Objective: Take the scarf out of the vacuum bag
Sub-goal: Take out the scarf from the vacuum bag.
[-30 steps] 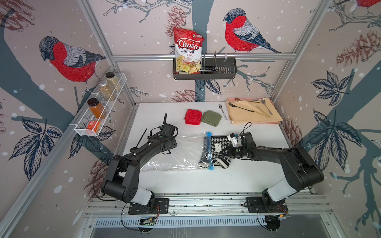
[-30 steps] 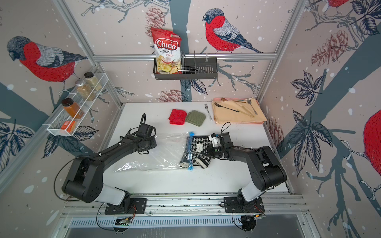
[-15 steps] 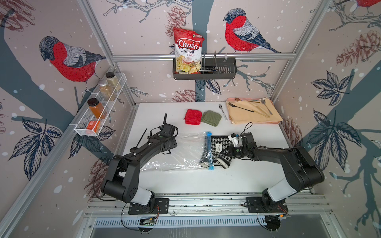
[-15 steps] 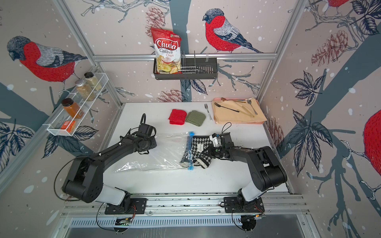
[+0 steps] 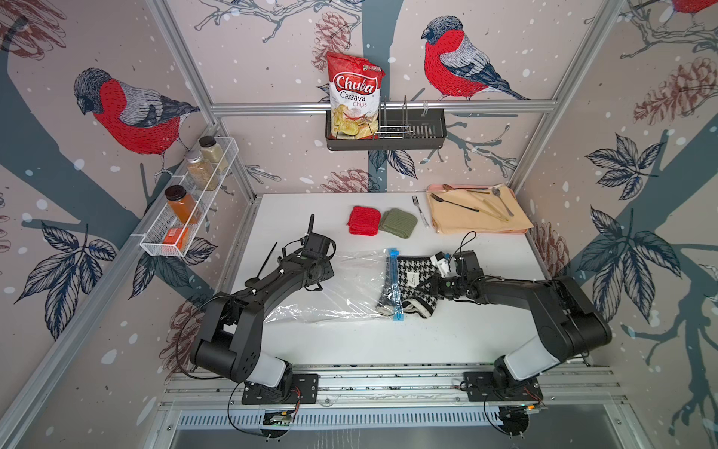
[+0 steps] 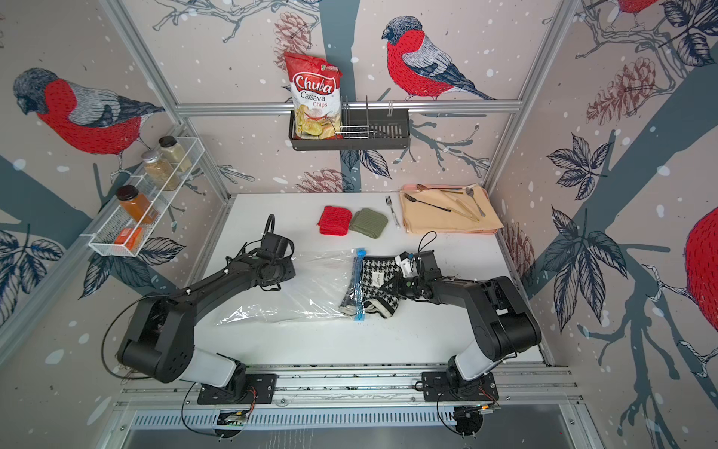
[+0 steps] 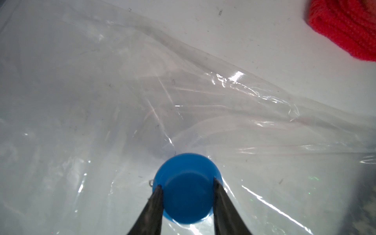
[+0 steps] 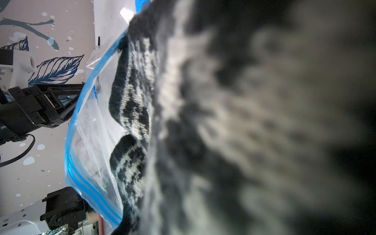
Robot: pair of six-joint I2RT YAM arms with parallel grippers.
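The vacuum bag [image 5: 349,287] [image 6: 311,291] lies clear and flat mid-table, its light-blue zip strip [image 5: 394,287] toward the right arm. The houndstooth scarf [image 5: 412,272] [image 6: 379,272] sticks partly out of the bag's mouth, with the strip lying across it. My left gripper [image 7: 187,182] is shut on the bag's round blue valve cap [image 7: 187,195], one finger on each side. My right gripper [image 5: 433,287] [image 6: 392,285] is shut on the scarf's outer part, where the cloth bunches. In the right wrist view the scarf [image 8: 130,97] fills the middle and right of the frame and hides the fingers.
A red knit piece [image 5: 364,221] and an olive one [image 5: 398,222] lie behind the bag, a fork [image 5: 419,210] beside them. A tray with a beige cloth [image 5: 478,221] and cutlery sits at the back right. A wall basket [image 5: 427,136] and a spice shelf [image 5: 155,245] hang above.
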